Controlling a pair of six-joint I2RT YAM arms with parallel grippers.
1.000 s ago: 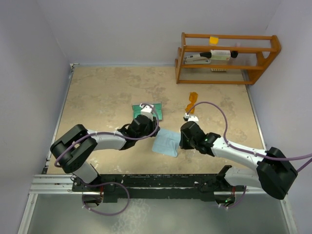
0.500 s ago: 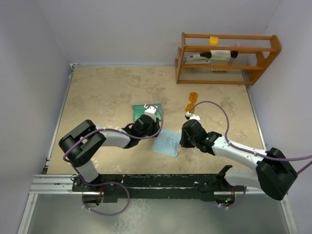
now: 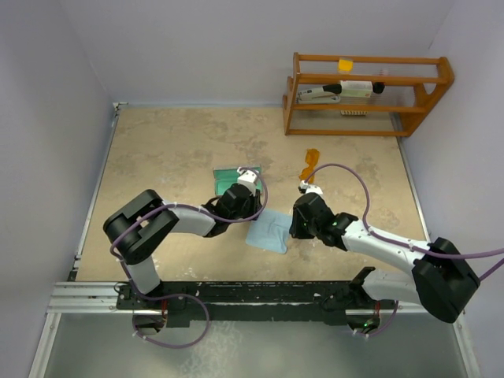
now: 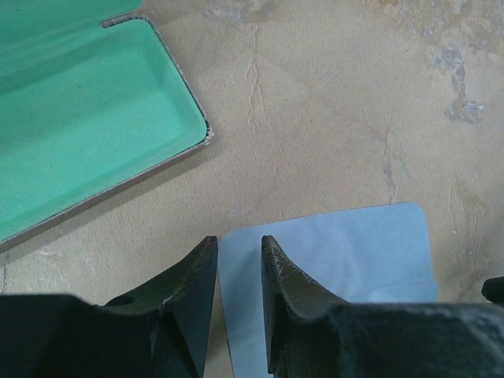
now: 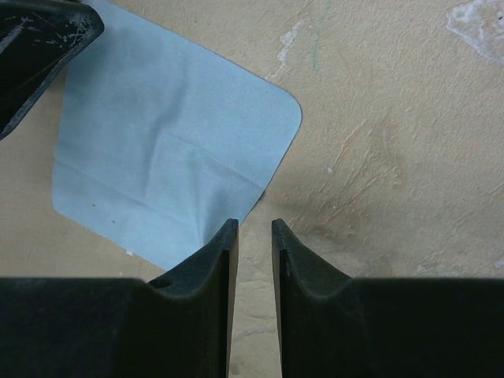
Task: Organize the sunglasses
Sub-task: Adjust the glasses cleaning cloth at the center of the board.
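Observation:
The orange sunglasses (image 3: 309, 165) lie on the table behind my right arm, apart from both grippers. The grey case (image 3: 227, 176) lies open, its green lining (image 4: 79, 118) showing, partly hidden by my left wrist. The light blue cloth (image 3: 268, 230) lies flat between the arms. My left gripper (image 4: 236, 240) is open by a narrow gap, and its jaws straddle the cloth's (image 4: 339, 260) left edge. My right gripper (image 5: 253, 224) is open by a narrow gap at the cloth's (image 5: 165, 173) right edge, with bare table between the jaws. The left gripper's fingertip (image 5: 39, 47) shows at the cloth's far corner.
A wooden rack (image 3: 366, 94) stands at the back right, holding a stapler-like item and small objects. Walls close in the table on the left, back and right. The arms' base rail runs along the near edge.
My left arm has swung its elbow to the right and brought its gripper down onto the cloth's left edge. My right arm has barely moved.

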